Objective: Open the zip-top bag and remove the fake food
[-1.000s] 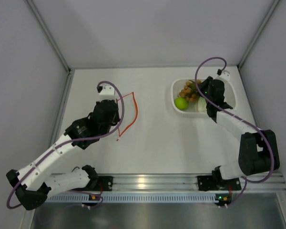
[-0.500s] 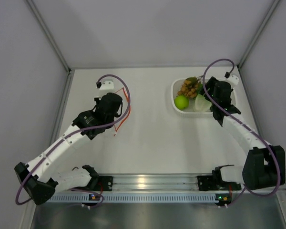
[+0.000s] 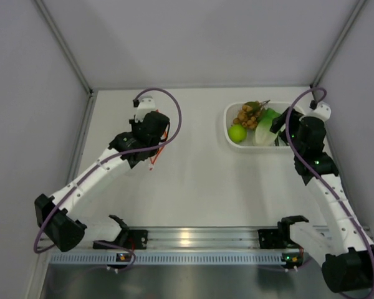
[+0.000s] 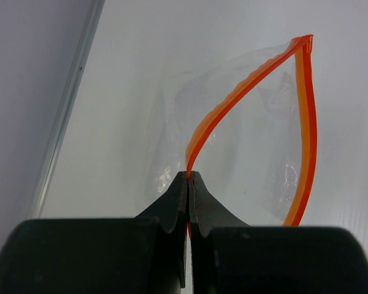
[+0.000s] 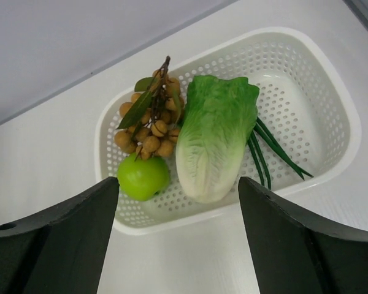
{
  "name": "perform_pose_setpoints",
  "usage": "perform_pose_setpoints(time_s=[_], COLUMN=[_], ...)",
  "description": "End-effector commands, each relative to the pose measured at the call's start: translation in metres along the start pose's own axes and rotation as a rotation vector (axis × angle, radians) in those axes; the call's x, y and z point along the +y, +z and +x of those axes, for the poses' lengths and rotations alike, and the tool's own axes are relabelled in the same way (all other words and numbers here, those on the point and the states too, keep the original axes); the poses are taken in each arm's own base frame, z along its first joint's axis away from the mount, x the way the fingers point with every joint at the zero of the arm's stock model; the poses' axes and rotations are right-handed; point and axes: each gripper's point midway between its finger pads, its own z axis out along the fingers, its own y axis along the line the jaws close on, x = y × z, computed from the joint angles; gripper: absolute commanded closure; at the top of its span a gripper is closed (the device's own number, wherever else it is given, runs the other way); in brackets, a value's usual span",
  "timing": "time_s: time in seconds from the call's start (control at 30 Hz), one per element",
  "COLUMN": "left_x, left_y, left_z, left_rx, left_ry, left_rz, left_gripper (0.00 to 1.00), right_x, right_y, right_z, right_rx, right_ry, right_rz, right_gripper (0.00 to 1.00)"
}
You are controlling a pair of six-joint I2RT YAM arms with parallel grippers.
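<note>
My left gripper is shut on the orange-red zip strip of the clear zip-top bag, whose mouth gapes open and looks empty; in the top view the bag hangs partly hidden under that gripper. The lime-green fruit, the lettuce and the brown ball cluster lie in the white perforated basket. My right gripper is open and empty, raised just in front of the basket. In the top view the fruit and lettuce show in the basket.
Green stalks lie beside the lettuce in the basket. Grey walls close in on the left, back and right. The metal rail with both arm bases runs along the near edge.
My left gripper has carried the bag back and to the left, its strip now bunched under the gripper. My right gripper has pulled back to the right off the basket, leaving the lettuce in it.
</note>
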Motion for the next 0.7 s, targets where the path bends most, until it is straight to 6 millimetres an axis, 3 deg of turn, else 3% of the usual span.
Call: perform_pose_setpoints(time_s=[0.0,0.1,0.17,0.23,0.37,0.5,0.53,0.63,0.67], left_x=[0.001,-0.007,-0.017,-0.024,-0.063,-0.083,-0.084,-0.084,-0.082], left_y=[0.011,0.026,0.038,0.046,0.057,0.056,0.054,0.052,0.051], left_z=[-0.012,-0.010,-0.009,-0.008,-0.003,-0.017,-0.018,-0.027,-0.031], left_rx=[-0.011,0.015,0.030,0.046,0.095,0.056,0.048,0.039,0.034], left_ry=[0.021,0.057,0.107,0.137,0.079,-0.008,-0.010,-0.056,-0.071], left_rz=[-0.062,-0.088,-0.103,-0.109,0.009,0.102,0.115,0.157,0.168], left_gripper=[1.00,1.00,1.00,1.00,1.00,0.93,0.89,0.61,0.44], right_x=[0.012,0.016,0.018,0.015,0.011,0.016,0.016,0.014,0.012], right_y=[-0.031,-0.050,-0.063,-0.070,-0.085,-0.093,-0.092,-0.092,-0.091], right_z=[-0.006,-0.003,0.001,0.009,0.014,0.020,0.022,0.025,0.024], right_rx=[0.021,0.020,0.024,0.047,0.042,0.067,0.075,0.106,0.114], right_ry=[-0.042,-0.052,-0.057,-0.054,-0.056,-0.077,-0.082,-0.122,-0.132], right_rz=[-0.108,-0.169,-0.211,-0.216,-0.232,-0.274,-0.282,-0.271,-0.258], right_gripper=[0.20,0.16,0.01,0.01,0.01,0.01,0.01,0.01,0.01])
